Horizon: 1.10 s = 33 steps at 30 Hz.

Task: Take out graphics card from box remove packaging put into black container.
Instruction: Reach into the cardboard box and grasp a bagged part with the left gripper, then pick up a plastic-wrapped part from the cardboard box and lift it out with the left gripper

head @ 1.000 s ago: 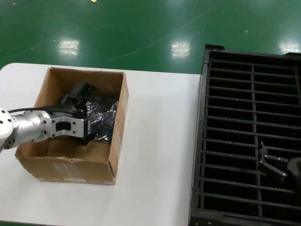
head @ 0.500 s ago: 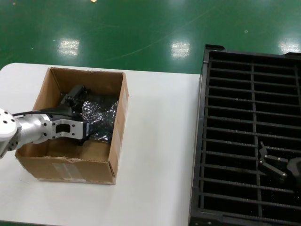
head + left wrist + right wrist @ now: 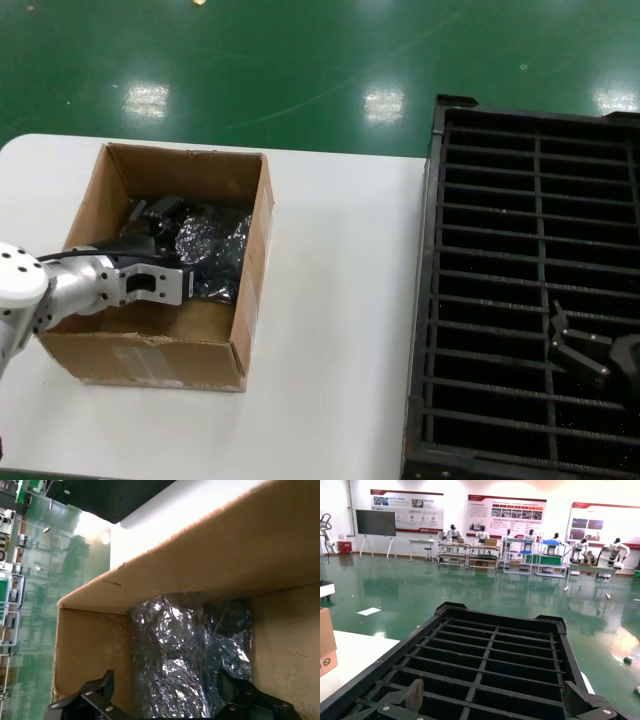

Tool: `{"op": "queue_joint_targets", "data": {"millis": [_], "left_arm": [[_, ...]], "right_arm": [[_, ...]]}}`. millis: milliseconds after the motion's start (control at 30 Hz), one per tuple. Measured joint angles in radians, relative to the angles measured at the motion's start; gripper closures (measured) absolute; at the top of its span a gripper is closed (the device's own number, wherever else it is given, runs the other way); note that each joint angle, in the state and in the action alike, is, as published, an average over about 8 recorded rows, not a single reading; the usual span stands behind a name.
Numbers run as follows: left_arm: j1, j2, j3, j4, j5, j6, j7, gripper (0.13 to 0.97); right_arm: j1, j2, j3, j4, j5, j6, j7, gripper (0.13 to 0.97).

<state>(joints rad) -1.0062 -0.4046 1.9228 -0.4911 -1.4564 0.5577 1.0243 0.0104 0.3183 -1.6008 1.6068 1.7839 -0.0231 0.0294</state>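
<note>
Only wrist view (image 3: pixel 165 705) shows tool straddling packaging (image 3: pixel 175 655)

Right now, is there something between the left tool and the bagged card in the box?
Nothing visible. The left tool is open inside the box, its fingers on either side of the bag. The card itself is hidden in the bag.

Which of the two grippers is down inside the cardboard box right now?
The left gripper, open over the packaging in the box. The right gripper hovers open above the black container.
</note>
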Motion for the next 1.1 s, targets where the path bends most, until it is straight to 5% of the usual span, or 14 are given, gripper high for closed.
{"op": "queue_joint_targets", "data": {"millis": [700, 1100], "left_arm": [[-0.048, 0.030, -0.051, 0.151, -0.067, -0.012, 0.181, 0.733], [-0.026, 0.008, -0.098, 0.135, -0.112, -0.008, 0.290, 0.912]], "right_arm": [[0.000, 0.000, 0.000, 0.000, 0.000, 0.000, 0.000, 0.129], [0.000, 0.000, 0.000, 0.000, 0.000, 0.000, 0.000, 0.129]]}}
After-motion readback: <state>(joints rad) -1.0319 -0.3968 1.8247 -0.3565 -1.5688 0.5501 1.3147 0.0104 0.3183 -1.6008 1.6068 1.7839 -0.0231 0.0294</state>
